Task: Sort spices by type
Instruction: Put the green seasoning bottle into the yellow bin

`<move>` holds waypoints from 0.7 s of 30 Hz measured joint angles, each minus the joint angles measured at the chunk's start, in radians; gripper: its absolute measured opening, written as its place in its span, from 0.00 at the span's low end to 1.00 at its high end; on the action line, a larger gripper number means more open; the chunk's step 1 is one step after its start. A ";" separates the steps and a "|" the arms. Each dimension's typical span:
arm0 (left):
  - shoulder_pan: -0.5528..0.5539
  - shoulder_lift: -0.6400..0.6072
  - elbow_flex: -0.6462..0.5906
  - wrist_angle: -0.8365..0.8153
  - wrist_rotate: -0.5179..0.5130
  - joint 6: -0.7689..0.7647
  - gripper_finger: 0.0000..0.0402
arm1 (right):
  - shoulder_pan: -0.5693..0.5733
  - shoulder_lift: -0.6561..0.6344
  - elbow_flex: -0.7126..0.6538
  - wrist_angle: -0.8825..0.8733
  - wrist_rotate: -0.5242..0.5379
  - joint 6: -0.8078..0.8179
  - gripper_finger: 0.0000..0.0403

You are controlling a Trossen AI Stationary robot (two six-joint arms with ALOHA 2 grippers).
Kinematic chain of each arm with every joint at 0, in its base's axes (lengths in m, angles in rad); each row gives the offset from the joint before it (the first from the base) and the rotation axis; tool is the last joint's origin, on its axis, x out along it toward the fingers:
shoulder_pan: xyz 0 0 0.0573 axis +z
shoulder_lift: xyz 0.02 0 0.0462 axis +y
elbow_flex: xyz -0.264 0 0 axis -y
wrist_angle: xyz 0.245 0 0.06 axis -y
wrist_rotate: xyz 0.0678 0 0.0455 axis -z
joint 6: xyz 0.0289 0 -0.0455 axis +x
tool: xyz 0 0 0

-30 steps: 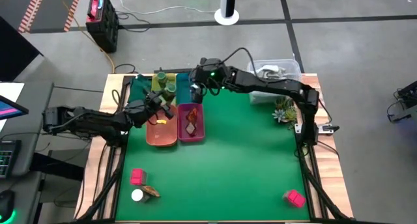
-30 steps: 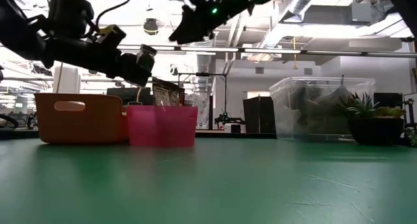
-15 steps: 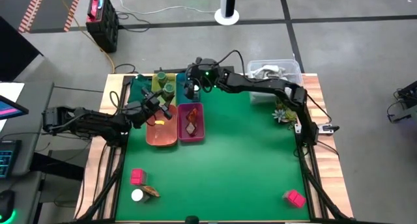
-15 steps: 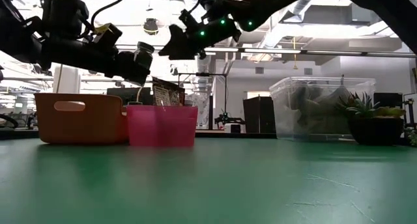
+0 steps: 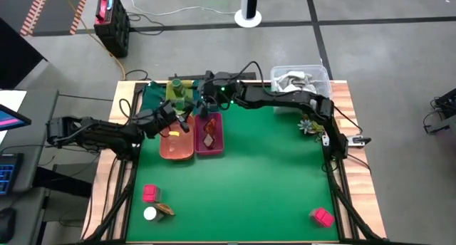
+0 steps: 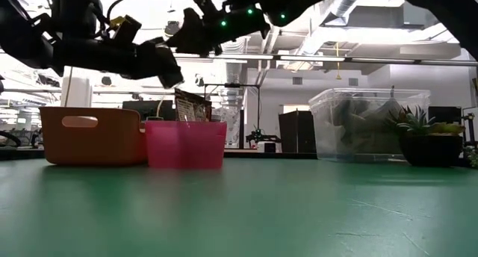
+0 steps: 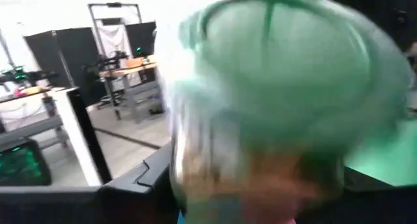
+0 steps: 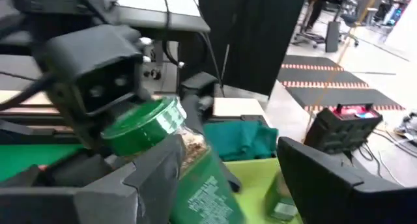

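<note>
Two pincers meet above the trays: the left pincer [image 5: 173, 115] grips a green-lidded jar [image 8: 153, 123], and the right pincer [image 5: 204, 102] is spread wide just beside it.

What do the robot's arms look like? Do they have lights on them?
Both arms are dark, almost black, built from chunky jointed sections. The right arm has small green lights glowing near its wrist and a thin black cable looping above it. The left arm also carries black cables along its length. Each ends in a gripper with two blocky dark fingers.
</note>
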 joint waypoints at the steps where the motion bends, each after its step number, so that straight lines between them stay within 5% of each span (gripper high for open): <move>1: 0.000 0.000 0.005 0.004 0.003 0.000 0.52 | 0.003 0.000 0.003 0.001 -0.001 0.000 0.71; 21: -0.008 0.000 0.009 0.006 -0.002 -0.014 0.48 | 0.004 0.000 0.019 -0.075 -0.007 0.000 0.71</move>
